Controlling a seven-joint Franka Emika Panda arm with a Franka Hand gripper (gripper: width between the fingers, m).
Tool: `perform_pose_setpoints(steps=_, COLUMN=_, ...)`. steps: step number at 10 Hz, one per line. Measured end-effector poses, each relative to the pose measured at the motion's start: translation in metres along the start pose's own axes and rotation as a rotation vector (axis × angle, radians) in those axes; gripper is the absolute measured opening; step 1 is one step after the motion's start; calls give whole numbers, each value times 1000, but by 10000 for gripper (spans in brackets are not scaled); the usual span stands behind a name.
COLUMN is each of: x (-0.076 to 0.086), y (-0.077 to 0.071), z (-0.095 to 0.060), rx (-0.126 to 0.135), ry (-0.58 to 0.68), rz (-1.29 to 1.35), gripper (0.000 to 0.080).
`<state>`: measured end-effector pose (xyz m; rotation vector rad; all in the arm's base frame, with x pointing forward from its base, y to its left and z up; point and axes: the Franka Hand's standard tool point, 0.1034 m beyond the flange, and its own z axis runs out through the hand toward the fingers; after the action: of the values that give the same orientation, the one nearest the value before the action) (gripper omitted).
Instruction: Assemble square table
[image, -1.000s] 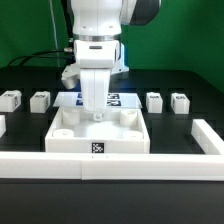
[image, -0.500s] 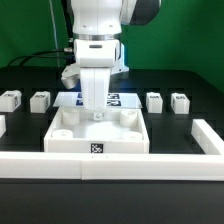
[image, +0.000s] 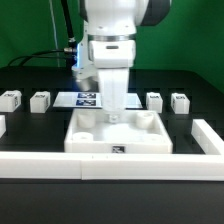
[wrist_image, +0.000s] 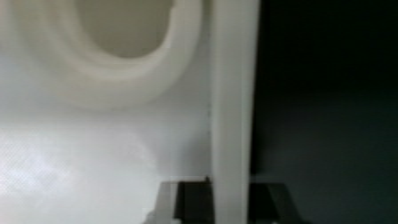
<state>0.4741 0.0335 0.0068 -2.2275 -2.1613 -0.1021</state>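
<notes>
Reaching straight down, end effector pinches tabletop (raised edge)

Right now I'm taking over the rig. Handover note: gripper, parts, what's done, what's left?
The gripper is down on the far raised edge of the tabletop. The wrist view shows a finger on each side of that edge, so it reads as shut on it.
The tabletop lies flat with its sockets up, just behind the long rail.
Four legs lie loose in a row behind it, two on the exterior view's left and two on its right, either side of the marker board.
Done: no leg fitted yet.
Left: all four legs.
</notes>
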Motion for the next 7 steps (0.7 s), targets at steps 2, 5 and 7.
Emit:
perform_pose_setpoints(steps=2, x=27, y=19, z=3, rx=-10, ry=16, rz=22, gripper=54)
perform_pose_setpoints(steps=5, x=33, y=19, z=5, rx=72, ry=-3, rz=45, gripper=54)
perform_pose_setpoints(steps=7, x=33, y=19, z=5, rx=72, ry=-4, rz=49, gripper=54)
